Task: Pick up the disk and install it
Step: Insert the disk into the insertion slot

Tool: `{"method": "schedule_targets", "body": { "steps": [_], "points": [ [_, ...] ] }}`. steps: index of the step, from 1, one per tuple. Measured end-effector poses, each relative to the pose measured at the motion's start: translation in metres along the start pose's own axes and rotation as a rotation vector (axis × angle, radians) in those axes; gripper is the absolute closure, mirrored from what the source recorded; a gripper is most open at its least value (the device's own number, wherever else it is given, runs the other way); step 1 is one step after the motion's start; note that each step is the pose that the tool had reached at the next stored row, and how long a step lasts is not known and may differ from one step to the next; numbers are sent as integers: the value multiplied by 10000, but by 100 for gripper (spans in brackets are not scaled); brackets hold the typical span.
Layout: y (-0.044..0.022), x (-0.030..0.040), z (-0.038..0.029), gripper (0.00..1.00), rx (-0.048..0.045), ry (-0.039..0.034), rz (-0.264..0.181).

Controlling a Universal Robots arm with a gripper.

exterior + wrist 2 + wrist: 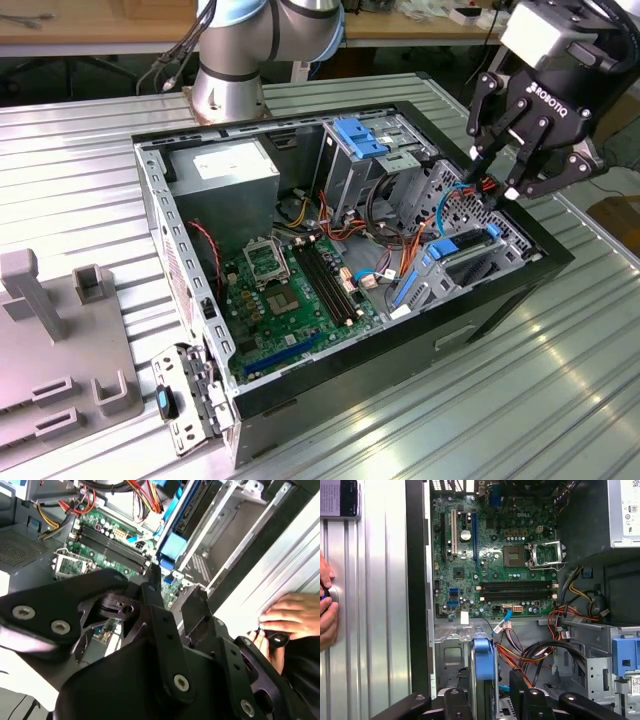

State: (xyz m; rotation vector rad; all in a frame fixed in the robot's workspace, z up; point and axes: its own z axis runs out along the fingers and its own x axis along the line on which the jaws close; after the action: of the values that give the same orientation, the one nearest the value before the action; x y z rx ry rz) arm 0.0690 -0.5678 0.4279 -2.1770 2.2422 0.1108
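Toward the exterior view's right, over the open computer case, the gripper hangs with its fingers spread, holding nothing. The disk stands on edge in the drive bay just below the tips, its blue carrier facing the gripper. Seating it well likely means pressing squarely on that carrier, in line with the bay and clear of the orange cables.

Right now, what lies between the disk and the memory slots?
In the first wrist view, a light-blue cable with white tags and a strip of the grey metal bay frame lie between the disk and the memory slots.
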Motion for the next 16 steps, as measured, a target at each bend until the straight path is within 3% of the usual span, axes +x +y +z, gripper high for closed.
{"method": "schedule_targets", "body": {
  "steps": [2, 4, 5, 7, 9, 13, 16],
  "points": [
    [-49, 0, 18, 57, 0, -3, 0],
    [-136, -1, 53, 70, -1, -2, 0],
    [-234, -1, 93, 76, -1, 0, 0],
    [-299, 0, 141, 88, -1, -1, 0],
    [-370, 1, 185, 89, 0, 0, -5],
    [-416, 2, 264, 89, 12, -1, -32],
    [-425, 2, 277, 89, 12, 2, -31]
  ]
}}
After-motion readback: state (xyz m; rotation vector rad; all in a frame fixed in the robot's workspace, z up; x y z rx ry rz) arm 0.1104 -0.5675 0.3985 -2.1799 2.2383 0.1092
